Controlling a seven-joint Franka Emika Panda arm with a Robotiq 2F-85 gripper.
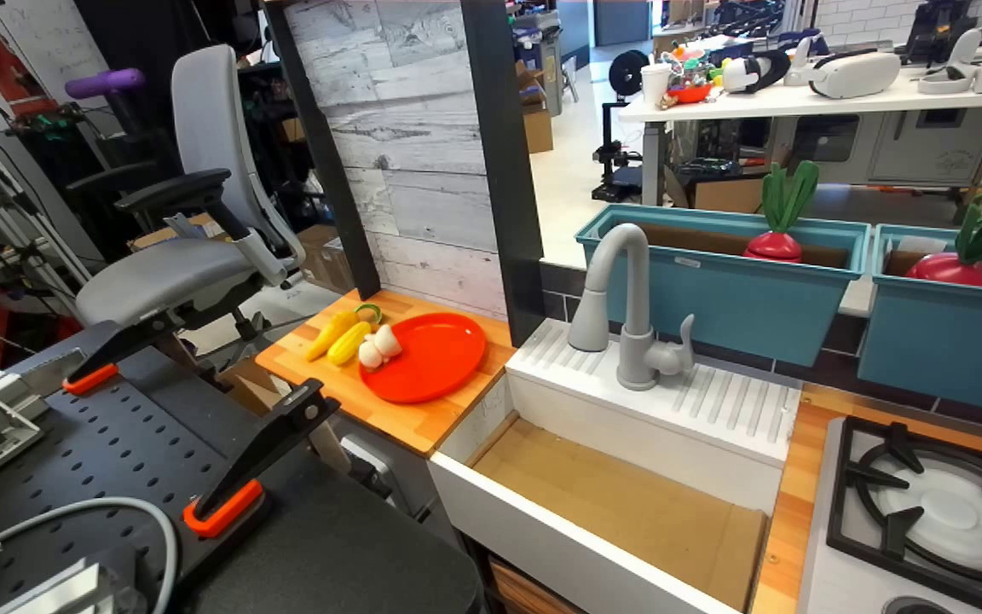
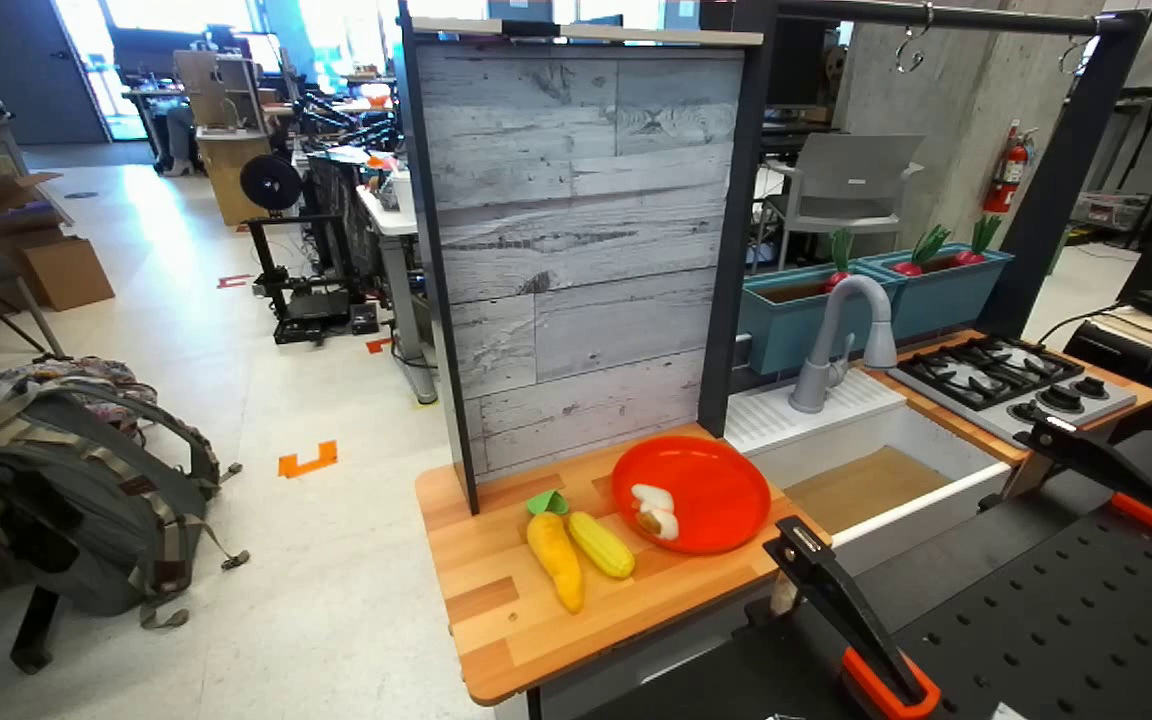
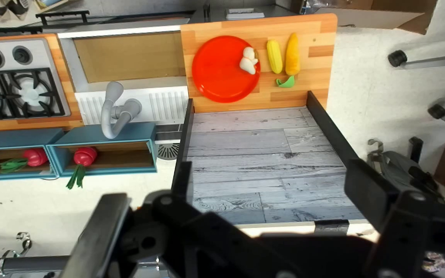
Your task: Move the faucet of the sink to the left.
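The faucet (image 1: 637, 290) is a tall grey gooseneck standing on the ribbed white back rim of the sink (image 1: 534, 530). In an exterior view its spout hangs to the left of its base. The faucet (image 2: 820, 350) and sink (image 2: 766, 418) also show in an exterior view, the spout to the right of the base. In the wrist view the faucet (image 3: 107, 116) and sink (image 3: 168, 103) are at upper left. My gripper (image 3: 270, 175) is open and empty, its fingers wide apart, high above the wood-look panel and away from the faucet. It is out of both exterior views.
Teal bins (image 1: 713, 298) with red radishes stand behind the faucet. A tall wood-look panel (image 2: 576, 240) rises beside the sink. A red plate (image 2: 706, 500) with mushrooms, and yellow vegetables (image 2: 601, 545), lie on the wooden counter. A stove (image 3: 29, 92) is on the sink's far side.
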